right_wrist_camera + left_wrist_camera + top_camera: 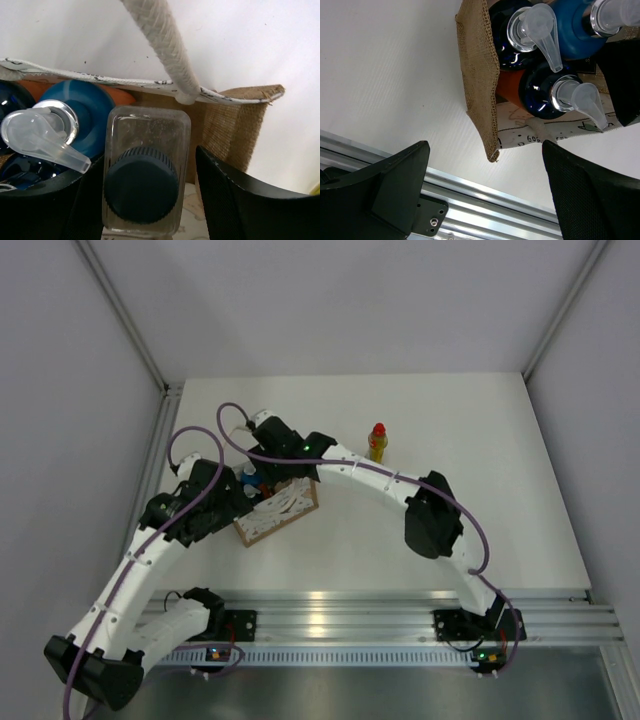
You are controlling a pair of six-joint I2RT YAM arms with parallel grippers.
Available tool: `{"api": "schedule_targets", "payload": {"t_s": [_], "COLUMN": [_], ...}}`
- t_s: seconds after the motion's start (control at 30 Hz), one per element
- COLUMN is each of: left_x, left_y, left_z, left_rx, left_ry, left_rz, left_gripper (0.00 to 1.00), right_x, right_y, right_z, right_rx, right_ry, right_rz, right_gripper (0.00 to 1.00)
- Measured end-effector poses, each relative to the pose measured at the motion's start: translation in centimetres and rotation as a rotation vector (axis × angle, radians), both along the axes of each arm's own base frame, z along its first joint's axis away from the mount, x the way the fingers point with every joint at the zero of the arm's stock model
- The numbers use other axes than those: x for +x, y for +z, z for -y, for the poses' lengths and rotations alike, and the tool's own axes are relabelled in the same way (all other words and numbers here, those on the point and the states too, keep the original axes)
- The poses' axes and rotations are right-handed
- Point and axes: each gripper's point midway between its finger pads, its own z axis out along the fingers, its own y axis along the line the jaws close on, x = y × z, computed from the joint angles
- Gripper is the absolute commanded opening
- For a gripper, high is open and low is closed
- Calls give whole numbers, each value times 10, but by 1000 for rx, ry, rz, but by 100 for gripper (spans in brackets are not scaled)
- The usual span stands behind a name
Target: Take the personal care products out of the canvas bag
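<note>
The canvas bag stands on the white table, left of centre. In the right wrist view my right gripper is open inside the bag. Its fingers straddle the whitish square bottle with a dark cap, with a gap on the right side. The blue bottle stands beside it. In the left wrist view my left gripper is open and empty just off the bag's corner. That view shows the blue bottle and two dark blue bottles with clear pump heads inside. The yellow bottle stands on the table.
A white rope handle crosses above the bag's rim. An aluminium rail runs along the table's near edge. Grey walls enclose the table on three sides. My right arm arches over the table's middle.
</note>
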Motion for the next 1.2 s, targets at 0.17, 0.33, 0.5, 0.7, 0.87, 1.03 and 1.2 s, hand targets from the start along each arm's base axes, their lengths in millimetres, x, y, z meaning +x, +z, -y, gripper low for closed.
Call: {"api": "schedule_targets", "payload": {"t_s": [0.17,0.33,0.5,0.7,0.87,1.03,1.2], "left_x": [-1,-2,-2,-2,-2,-2,-2], "left_y": [1,2,2,2,2,2,2], "left_z": [0,1,1,0,0,0,0], "left_rx": [-3,-6,1,5,5,4,3], "left_ry": [-8,-16,-26,-31,-31,-29,-28], "left_rz": [5,8,8,7,7,7,7], "left_gripper": [98,98,98,98,98,98,98], "right_x": [1,-3,4,4,4,5,7], "right_y": [-17,-40,-42,-41,-39,-38,-34], "right_z": [-2,-2,-5,-4,-3,-2,3], "right_rx": [-4,-16,22,47,49,49,56], "right_ry": [21,41,46,62,78,96,106], "right_rz": [-1,-20,24,57,63,59,52], "right_gripper": [63,47,17,0,0,0,0]}}
